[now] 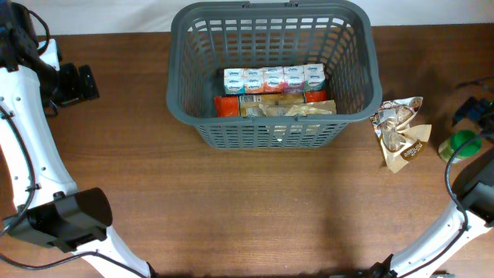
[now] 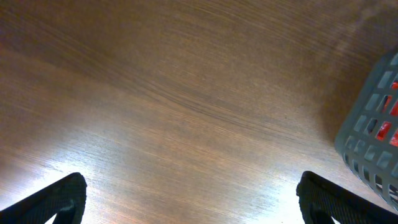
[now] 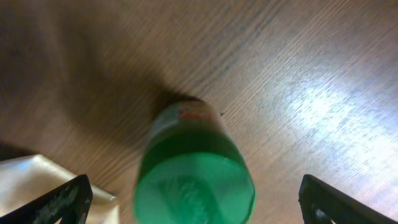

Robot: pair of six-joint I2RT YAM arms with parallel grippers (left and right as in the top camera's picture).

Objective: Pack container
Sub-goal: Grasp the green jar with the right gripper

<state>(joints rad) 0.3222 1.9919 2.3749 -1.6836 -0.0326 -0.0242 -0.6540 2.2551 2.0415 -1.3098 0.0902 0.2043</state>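
Green-capped bottle [image 3: 194, 180] stands between spread fingers of the right gripper [image 3: 196, 202], probably for grasping. Left gripper [image 2: 186, 200], likewise spread, hovers near the container [image 1: 270, 120]

I see a dark brown wooden table [image 1: 247, 208] filling my views, bright glare [image 2: 56, 155] on its grain, a white strip [image 1: 116, 15] beyond its far edge.

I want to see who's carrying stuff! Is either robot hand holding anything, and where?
Nothing is held. The right gripper hangs open over the green-capped bottle; the left gripper is open over the table.
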